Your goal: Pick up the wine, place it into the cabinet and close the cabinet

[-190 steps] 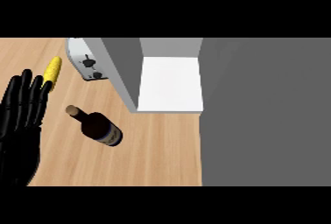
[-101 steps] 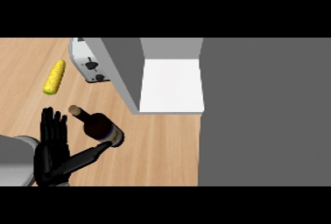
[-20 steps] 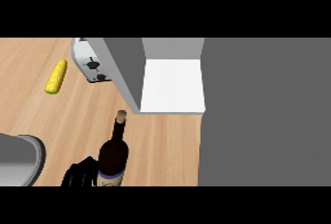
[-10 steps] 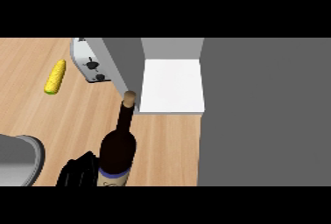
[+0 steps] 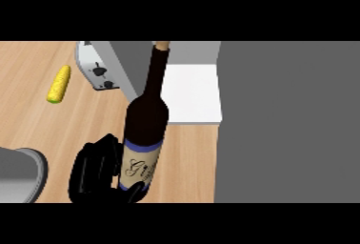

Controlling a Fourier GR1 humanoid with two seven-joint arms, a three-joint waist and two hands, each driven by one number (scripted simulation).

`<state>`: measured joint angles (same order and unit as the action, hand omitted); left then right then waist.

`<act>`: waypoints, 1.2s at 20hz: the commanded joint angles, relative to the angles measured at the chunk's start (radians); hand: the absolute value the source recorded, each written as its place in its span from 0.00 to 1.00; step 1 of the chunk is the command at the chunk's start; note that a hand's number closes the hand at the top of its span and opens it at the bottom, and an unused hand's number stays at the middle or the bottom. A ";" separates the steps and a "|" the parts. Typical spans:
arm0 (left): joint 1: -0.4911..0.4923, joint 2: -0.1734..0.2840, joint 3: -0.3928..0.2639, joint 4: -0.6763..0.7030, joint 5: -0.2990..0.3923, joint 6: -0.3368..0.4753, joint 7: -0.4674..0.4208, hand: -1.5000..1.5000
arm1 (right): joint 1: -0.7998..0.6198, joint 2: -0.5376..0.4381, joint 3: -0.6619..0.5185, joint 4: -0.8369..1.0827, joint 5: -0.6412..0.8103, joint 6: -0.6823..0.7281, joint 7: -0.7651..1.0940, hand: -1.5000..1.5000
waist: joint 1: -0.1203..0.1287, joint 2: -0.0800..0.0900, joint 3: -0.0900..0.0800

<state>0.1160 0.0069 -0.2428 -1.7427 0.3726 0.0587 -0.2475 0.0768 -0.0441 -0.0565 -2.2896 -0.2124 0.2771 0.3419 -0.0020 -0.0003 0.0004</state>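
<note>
The wine bottle (image 5: 146,125) is dark, with a cream label edged in blue and a cork top. It stands upright, lifted above the wooden counter (image 5: 42,124). My left hand (image 5: 95,172) is shut on its lower body from the left, fingers curled round the label. The bottle's neck crosses in front of the open cabinet (image 5: 288,119), whose white shelf floor (image 5: 195,95) shows just right of the bottle. The cabinet's grey door (image 5: 126,62) stands open to the right of the bottle. My right hand shows nowhere.
A white toaster (image 5: 95,71) stands beside the cabinet's left wall at the back. A yellow corn cob (image 5: 59,84) lies to its left on the counter. A grey rounded object (image 5: 17,174) fills the lower left corner.
The bottle, held in my left hand, has risen towards the view and shifted slightly right. Its neck now reaches across the cabinet opening to the picture's top.
</note>
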 commanded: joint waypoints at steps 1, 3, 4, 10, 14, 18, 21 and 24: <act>-0.094 -0.007 0.029 -0.014 0.005 0.054 0.094 1.00 | -0.029 -0.008 -0.022 -0.007 -0.039 -0.021 0.042 0.00 | 0.001 0.000 0.000; -0.084 -0.007 -0.036 0.008 -0.034 0.105 0.039 1.00 | 0.026 -0.027 -0.055 -0.020 -0.056 0.025 0.000 0.00 | 0.000 0.000 0.000; -0.206 -0.007 -0.081 0.069 -0.025 0.210 0.022 1.00 | 0.006 -0.011 -0.028 0.013 -0.031 0.023 -0.027 0.00 | -0.004 0.000 0.000; -0.338 -0.007 -0.128 0.197 -0.054 0.333 -0.038 1.00 | 0.012 0.006 0.003 -0.016 0.005 -0.001 -0.002 0.00 | -0.004 0.001 0.000; -0.499 -0.007 -0.130 0.298 -0.066 0.426 0.032 1.00 | 0.025 -0.034 -0.046 -0.011 -0.043 0.044 -0.015 0.00 | -0.009 0.001 0.000; -0.454 -0.007 -0.131 0.380 -0.095 0.356 -0.009 1.00 | 0.077 -0.005 -0.029 -0.020 -0.022 0.048 -0.051 0.00 | -0.006 0.000 0.000; -0.573 -0.007 -0.211 0.488 -0.013 0.484 -0.048 1.00 | -0.029 0.004 0.003 0.051 0.045 -0.001 -0.026 0.00 | -0.008 0.002 -0.001; -0.644 -0.007 -0.221 0.573 0.068 0.523 -0.133 1.00 | -0.031 -0.004 0.003 -0.010 -0.002 -0.004 0.018 0.00 | -0.012 0.002 -0.001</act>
<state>-0.4246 0.0001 -0.4278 -1.2892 0.3570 0.5066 -0.3075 0.0872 -0.0560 -0.0837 -2.2946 -0.2294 0.2969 0.3284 -0.0102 0.0009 0.0000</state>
